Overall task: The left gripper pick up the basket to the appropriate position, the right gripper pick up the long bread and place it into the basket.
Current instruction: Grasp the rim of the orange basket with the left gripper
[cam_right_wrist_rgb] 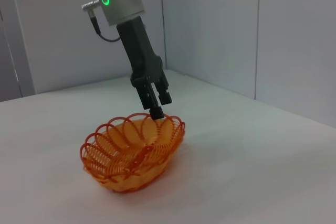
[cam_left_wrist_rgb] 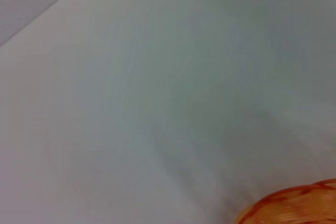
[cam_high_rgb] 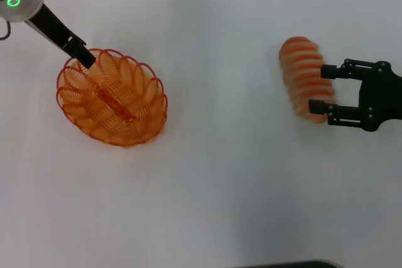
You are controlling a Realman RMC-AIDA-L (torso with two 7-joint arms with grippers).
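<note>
The left gripper [cam_high_rgb: 86,59], a black claw with two fingers on a white and silver arm, reaches down from the far left corner of the head view. A small round green light [cam_high_rgb: 13,1] glows on the arm above it. Its fingers are spread apart right at the far edge of the basket [cam_high_rgb: 113,97], an oval orange wire basket with a loopy rim and open mesh sides. In the right wrist view the same left gripper [cam_right_wrist_rgb: 156,111] comes down from above, and its tip meets the top loops of the basket [cam_right_wrist_rgb: 132,151] rim. It looks open at that rim. The basket sits on the plain white table [cam_high_rgb: 220,205], on the robot's left side, with nothing inside it. The left wrist view shows mostly bare table [cam_left_wrist_rgb: 157,103] and just a small curved piece of the orange basket [cam_left_wrist_rgb: 294,208] in one corner.

The right gripper [cam_high_rgb: 321,102], another black claw with two fingers, is on the right side of the table. Its fingers are spread apart, both over the right side of the long bread [cam_high_rgb: 304,76]. This is a long oval loaf, pale tan with orange-brown stripes going across it. The finger tips hover above the bread, but they have not squeezed shut on it. The bread lies on the table, well apart from the basket, with a wide stretch of white table between them.
</note>
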